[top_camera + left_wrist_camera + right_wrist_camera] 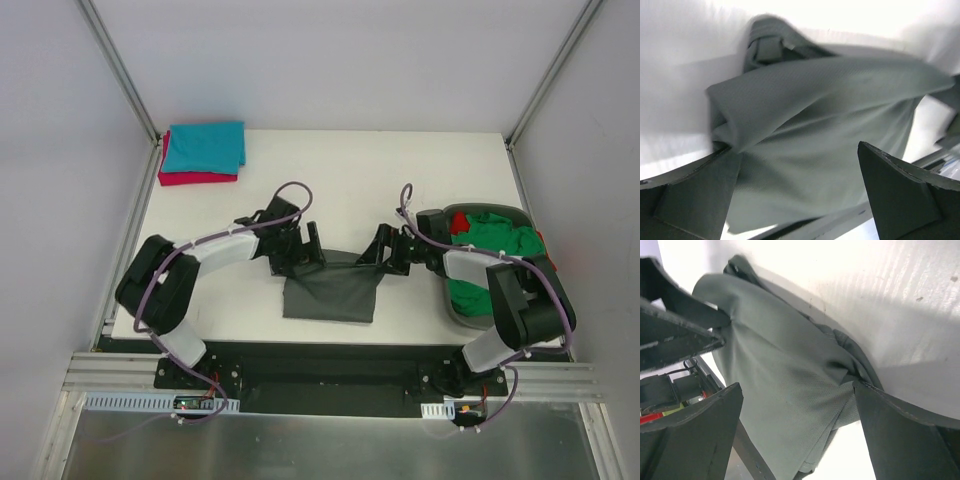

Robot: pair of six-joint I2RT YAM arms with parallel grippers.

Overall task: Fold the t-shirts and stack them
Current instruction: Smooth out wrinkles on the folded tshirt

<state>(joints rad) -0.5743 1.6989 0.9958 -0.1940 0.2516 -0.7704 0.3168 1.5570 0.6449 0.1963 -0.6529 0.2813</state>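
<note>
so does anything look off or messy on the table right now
The dark grey t-shirt at the near middle is rumpled, its far edge bunched up. The teal t-shirt sits slightly offset on the crimson-pink t-shirt at the far left corner. Nothing looks damaged.

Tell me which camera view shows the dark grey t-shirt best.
The top external view: the whole dark grey t-shirt appears, lying on the table. Both wrist views show only close, partial folds of its cloth.

Five t-shirts: one dark grey t-shirt [330,295], centre; one teal t-shirt [205,147] and one crimson-pink t-shirt [195,179], eleven o'clock; one green t-shirt [490,250] and one red t-shirt [459,224], three o'clock. One tub [485,208]. Two grippers: left gripper [303,256], right gripper [384,252].
</note>
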